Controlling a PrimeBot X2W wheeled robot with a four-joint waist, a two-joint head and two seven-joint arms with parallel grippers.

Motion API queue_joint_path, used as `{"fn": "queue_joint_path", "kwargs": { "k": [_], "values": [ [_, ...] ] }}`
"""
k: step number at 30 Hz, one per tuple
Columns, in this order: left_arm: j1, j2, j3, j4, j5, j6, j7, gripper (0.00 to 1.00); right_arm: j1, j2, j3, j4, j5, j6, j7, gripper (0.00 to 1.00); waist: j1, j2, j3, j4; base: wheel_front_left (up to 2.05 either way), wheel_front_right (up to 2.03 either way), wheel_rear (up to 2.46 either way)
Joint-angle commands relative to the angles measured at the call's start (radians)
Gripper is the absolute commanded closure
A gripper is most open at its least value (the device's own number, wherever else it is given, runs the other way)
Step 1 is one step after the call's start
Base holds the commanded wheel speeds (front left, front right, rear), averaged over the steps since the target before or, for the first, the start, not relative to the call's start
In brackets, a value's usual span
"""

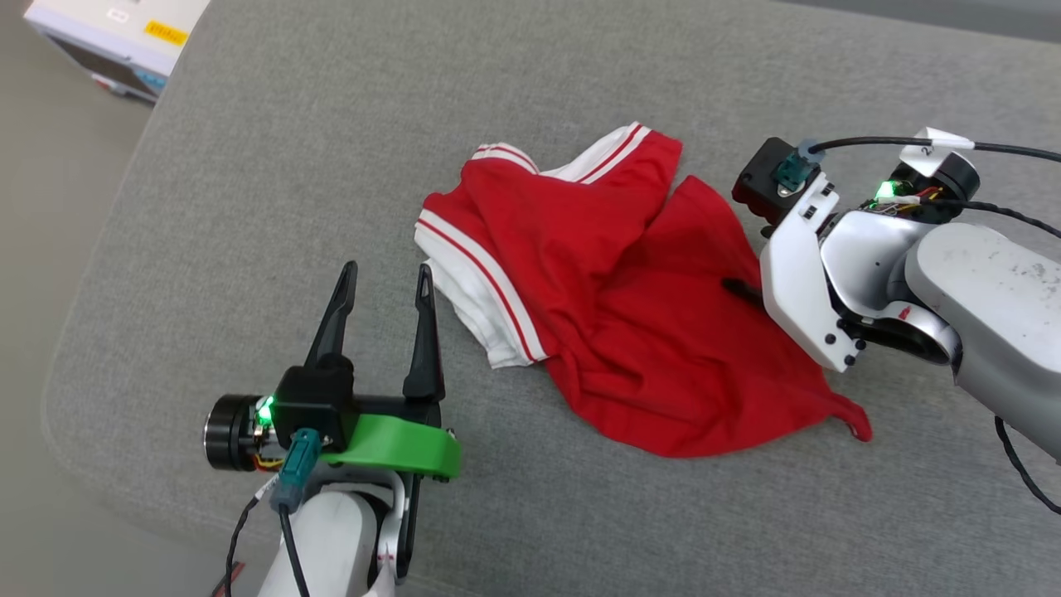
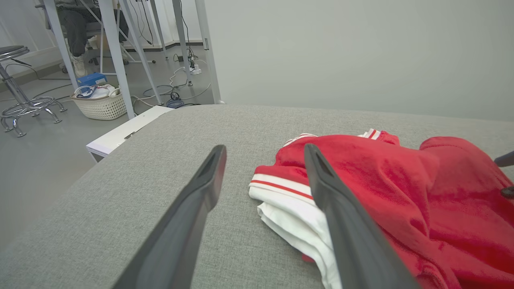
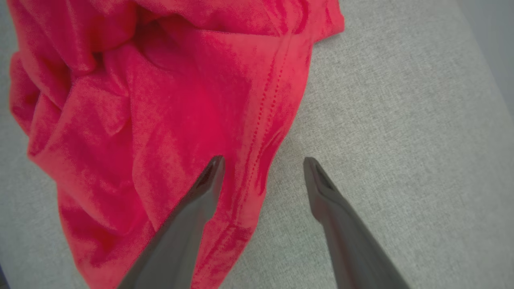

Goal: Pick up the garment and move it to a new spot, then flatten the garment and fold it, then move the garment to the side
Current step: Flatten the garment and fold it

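A grey fabric-covered pad [image 1: 315, 133] with a rounded corner [image 1: 75, 390] carries everything. A crumpled red T-shirt [image 1: 638, 315] lies directly on it, bunched in loose folds. Its white sleeve [image 1: 472, 298] with red-striped trim is on the shirt's side toward that corner, and grey cloth shows all around the shirt.

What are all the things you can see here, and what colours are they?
garment: one, red with white striped sleeves, crumpled in the middle of the surface
padded surface: one, grey, under the garment
box: one, white, beside the surface's far left corner
basket: one, white, on the floor beyond the surface
stool: one, chrome, left of the basket in the left wrist view
left gripper: one, dark fingers, open, beside the garment's white sleeve
right gripper: one, dark fingers, open, astride the garment's red hem
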Motion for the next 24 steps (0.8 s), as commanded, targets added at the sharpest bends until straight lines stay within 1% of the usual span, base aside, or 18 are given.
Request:
{"fn": "queue_joint_path", "kwargs": {
  "k": [1, 5, 11, 12, 13, 15, 19, 24],
  "values": [
    [-0.024, -0.006, 0.001, -0.008, 0.01, -0.004, -0.006, 0.0, -0.019, 0.008, 0.018, 0.018, 0.022, -0.001, 0.006, 0.0, 0.0, 0.0, 0.057, 0.048, 0.0, 0.0, 0.0],
    [-0.041, -0.01, -0.008, -0.015, 0.004, -0.003, -0.006, 0.0, -0.02, 0.02, 0.069, 0.063, 0.043, -0.001, 0.028, 0.0, 0.0, 0.0, 0.091, 0.07, 0.0, 0.0, 0.0],
    [-0.058, -0.01, -0.032, -0.016, -0.026, 0.02, -0.006, 0.0, 0.025, 0.019, 0.095, 0.101, 0.035, -0.001, 0.039, 0.0, 0.0, 0.0, 0.104, 0.079, 0.0, 0.0, 0.0],
    [-0.057, -0.01, -0.032, -0.014, -0.026, 0.023, -0.006, 0.0, 0.028, 0.018, 0.096, 0.103, 0.028, -0.001, 0.03, 0.78, 0.0, 0.0, 0.1, 0.076, 0.0, 0.0, 0.0],
    [-0.056, -0.01, -0.032, -0.012, -0.025, 0.025, -0.006, 0.0, 0.029, 0.018, 0.096, 0.103, 0.022, -0.001, 0.016, 1.0, 0.0, 0.0, 0.095, 0.072, 0.0, 0.0, 0.0],
    [-0.053, -0.01, -0.03, -0.006, -0.021, 0.024, -0.006, 0.0, 0.025, 0.019, 0.097, 0.106, 0.018, -0.001, -0.024, 1.0, 0.0, 0.0, 0.081, 0.06, 0.0, 0.0, 0.0],
    [-0.043, -0.01, -0.024, 0.005, -0.008, 0.019, -0.006, 0.0, -0.002, 0.015, 0.086, 0.119, 0.044, -0.001, -0.143, 1.0, 0.0, 0.0, 0.037, 0.03, 0.0, 0.0, 0.0],
    [-0.014, -0.011, -0.003, 0.02, 0.015, 0.007, -0.006, 0.0, -0.028, -0.022, 0.036, 0.126, 0.063, -0.001, -0.296, 1.0, 0.0, 0.0, -0.039, -0.021, 0.0, 0.0, 0.0]
  ]
}}
